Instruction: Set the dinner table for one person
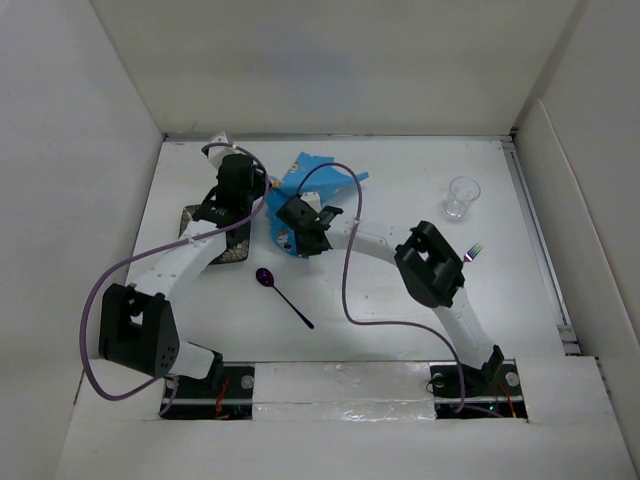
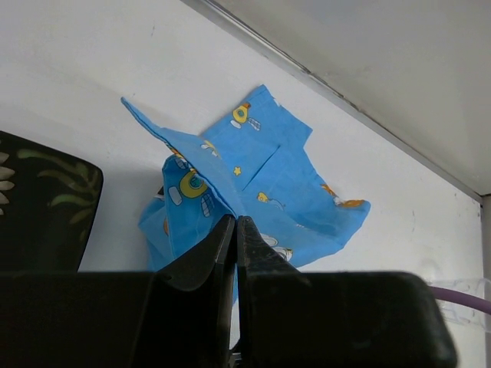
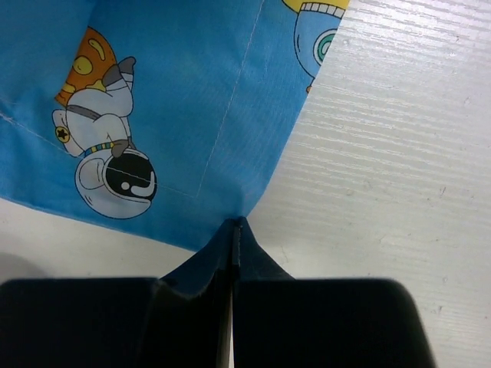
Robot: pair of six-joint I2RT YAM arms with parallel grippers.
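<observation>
A blue cloth (image 1: 312, 178) printed with cartoon astronauts lies crumpled and partly lifted at the back middle of the white dinner table (image 1: 400, 290). My left gripper (image 1: 262, 188) is shut on a raised fold of the cloth (image 2: 253, 176); its tips (image 2: 235, 222) pinch the fabric. My right gripper (image 1: 294, 238) is shut on a near corner of the cloth (image 3: 176, 115), with its tips (image 3: 236, 224) low over the table. A purple spoon (image 1: 281, 291) lies in the middle. A clear glass (image 1: 462, 197) stands at the back right.
A dark leaf-patterned plate (image 1: 196, 222) lies at the left, partly under my left arm, and also shows in the left wrist view (image 2: 46, 199). A fork (image 1: 473, 251) peeks out beside my right arm's elbow. White walls (image 1: 80, 150) bound the table. Purple cables loop over both arms.
</observation>
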